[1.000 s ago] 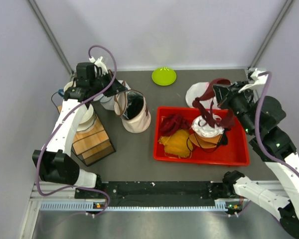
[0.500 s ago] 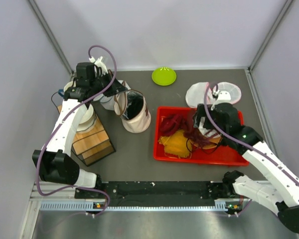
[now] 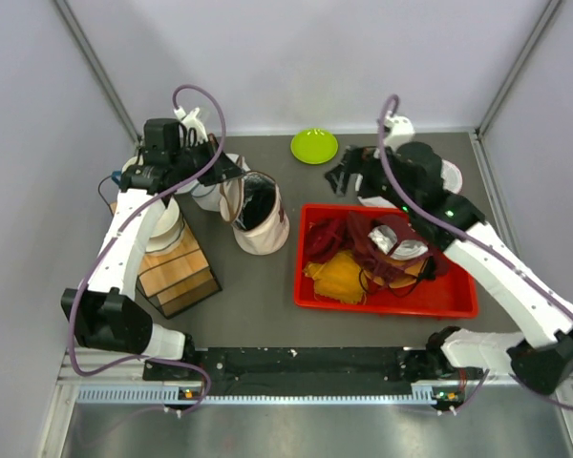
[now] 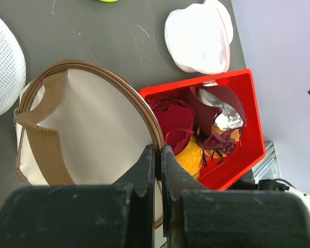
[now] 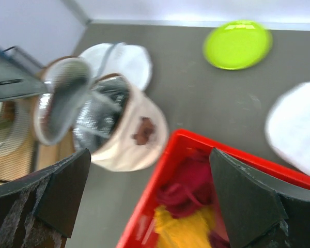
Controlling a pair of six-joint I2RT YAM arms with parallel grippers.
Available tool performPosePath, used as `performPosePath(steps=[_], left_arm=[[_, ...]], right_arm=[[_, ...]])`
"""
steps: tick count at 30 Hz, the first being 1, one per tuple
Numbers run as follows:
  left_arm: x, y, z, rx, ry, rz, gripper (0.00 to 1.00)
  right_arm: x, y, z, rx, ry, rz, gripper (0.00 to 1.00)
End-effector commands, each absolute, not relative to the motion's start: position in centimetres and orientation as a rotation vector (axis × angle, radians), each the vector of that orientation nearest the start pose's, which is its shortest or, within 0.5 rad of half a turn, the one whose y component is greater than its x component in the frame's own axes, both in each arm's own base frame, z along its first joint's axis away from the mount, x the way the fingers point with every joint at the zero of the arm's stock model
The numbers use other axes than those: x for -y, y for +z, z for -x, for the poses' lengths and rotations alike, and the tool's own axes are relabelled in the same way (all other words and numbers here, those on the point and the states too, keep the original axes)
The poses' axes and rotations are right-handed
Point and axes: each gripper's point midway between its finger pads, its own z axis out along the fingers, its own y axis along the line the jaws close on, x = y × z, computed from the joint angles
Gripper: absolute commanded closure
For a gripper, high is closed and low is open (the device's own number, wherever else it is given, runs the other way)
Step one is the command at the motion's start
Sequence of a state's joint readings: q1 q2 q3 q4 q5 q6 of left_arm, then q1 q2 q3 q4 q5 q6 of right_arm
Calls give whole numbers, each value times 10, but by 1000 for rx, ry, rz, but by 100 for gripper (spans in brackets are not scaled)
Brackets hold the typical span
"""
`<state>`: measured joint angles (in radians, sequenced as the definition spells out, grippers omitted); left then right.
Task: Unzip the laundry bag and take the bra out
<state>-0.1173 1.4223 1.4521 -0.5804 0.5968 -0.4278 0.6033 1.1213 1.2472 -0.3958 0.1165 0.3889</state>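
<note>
The cream laundry bag stands upright left of the red tray, with its round end unzipped and the lid swung open. My left gripper is shut on the lid's brown zipper edge and holds it up. The mouth looks dark and silvery inside; I cannot make out the bra there. My right gripper hangs open and empty above the table, near the tray's back edge.
The red tray holds a dark red garment and a yellow one. A green plate sits at the back. White mesh pouches lie behind the tray. A wooden box stands at the left.
My right gripper opened and dropped the dark red garment into the tray, then swung back and left toward the bag. The left gripper kept its hold on the lid.
</note>
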Motion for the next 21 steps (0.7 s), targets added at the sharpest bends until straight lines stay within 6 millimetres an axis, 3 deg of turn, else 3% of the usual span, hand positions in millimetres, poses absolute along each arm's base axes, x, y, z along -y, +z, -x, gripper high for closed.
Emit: performPosePath(steps=[1,2,3,5,8,9,11,12,13,18,21], left_arm=[[161,328,-359,-2085,-1002,-154,100],[159,328,-358,-2083,-1010,-153,100],[159,329,-358,-2079,-1020,-159,100],[159,329,-356,-2075,-1050,-174,100],[163,331,-353,-2055,-1111,-189,100],[163,330,-353,-2056,-1128,-181,100],[163,327,-353,-2060,-1148,-174,100],[163,328,-352,-2059,-1157,-168,100],[162,324,-352,-2064,-1166,-161,100],[161,327,-350,-2046,-1176,-149,100],[161,329,-351,-2041,-1181,-142,100]], right_arm=[[-297,367,-307,-1809,890,306,1],[-308,368,-308,-1798,925,322,1],[-328,355,-306,-1826,998,362,1],[-347,357,-307,-1802,1067,386,5],[-369,344,-310,-1822,1107,398,32],[-374,341,-310,-1825,1117,397,50],[-384,325,-319,-1866,1113,392,65],[-388,326,-323,-1867,1115,392,77],[-393,318,-327,-1885,1111,393,80],[-410,306,-342,-1922,1093,406,77],[-421,268,-352,-2015,1047,422,77]])
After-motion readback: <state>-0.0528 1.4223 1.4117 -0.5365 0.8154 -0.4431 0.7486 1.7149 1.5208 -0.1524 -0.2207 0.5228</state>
